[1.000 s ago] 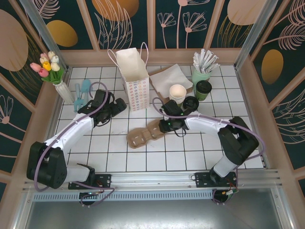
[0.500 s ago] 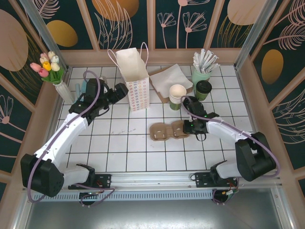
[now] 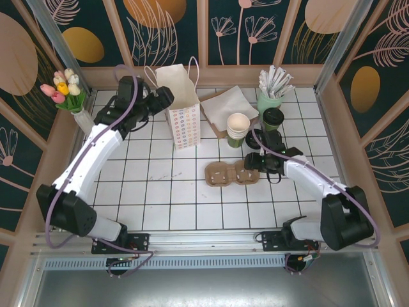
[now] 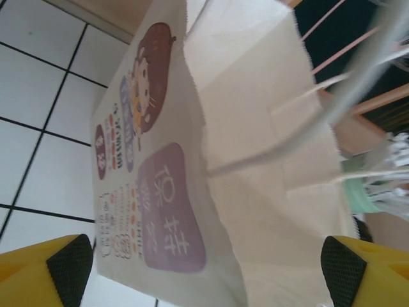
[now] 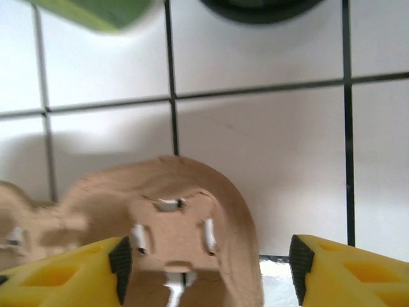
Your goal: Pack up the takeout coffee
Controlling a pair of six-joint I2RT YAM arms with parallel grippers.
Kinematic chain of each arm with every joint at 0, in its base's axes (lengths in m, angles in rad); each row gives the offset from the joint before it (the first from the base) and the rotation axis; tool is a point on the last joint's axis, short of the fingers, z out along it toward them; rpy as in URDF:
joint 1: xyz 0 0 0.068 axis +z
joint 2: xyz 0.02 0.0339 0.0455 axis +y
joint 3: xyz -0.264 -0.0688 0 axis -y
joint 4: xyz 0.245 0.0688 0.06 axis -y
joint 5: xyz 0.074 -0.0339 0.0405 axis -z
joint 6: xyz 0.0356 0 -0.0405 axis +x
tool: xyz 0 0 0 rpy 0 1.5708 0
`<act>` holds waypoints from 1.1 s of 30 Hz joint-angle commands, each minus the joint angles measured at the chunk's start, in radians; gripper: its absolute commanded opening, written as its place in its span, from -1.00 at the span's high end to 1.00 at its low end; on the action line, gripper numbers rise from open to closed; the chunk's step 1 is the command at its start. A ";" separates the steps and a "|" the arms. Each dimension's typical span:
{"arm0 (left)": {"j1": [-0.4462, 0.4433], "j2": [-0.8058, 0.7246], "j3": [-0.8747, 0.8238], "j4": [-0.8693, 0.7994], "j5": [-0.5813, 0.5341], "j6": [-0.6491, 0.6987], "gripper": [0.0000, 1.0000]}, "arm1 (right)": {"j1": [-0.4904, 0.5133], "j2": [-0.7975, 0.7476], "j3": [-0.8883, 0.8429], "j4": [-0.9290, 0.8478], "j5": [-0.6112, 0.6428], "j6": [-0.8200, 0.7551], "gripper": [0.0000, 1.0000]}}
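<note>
The left gripper is at the upper left edge of the paper bag, jaws spread wide and gripping nothing. The bag's printed side lies just ahead of them, possibly touching, though that is hard to judge. Right of the bag, nearer the arms, lies a cardboard cup carrier. The right gripper hangs over its right end, fingers parted and not pinching it. The takeout coffee stands upright well right of the bag.
</note>
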 commanded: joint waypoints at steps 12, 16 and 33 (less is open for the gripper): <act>-0.005 0.205 0.256 -0.266 -0.089 0.114 -0.24 | 0.048 -0.280 0.061 0.096 0.037 0.052 -0.98; -0.005 0.202 0.276 -0.285 -0.103 0.133 0.13 | 0.050 -0.301 0.046 0.107 0.034 0.057 -0.98; -0.004 0.058 0.274 -0.400 -0.009 0.435 1.00 | 0.101 -0.180 0.085 0.051 -0.031 0.033 -0.98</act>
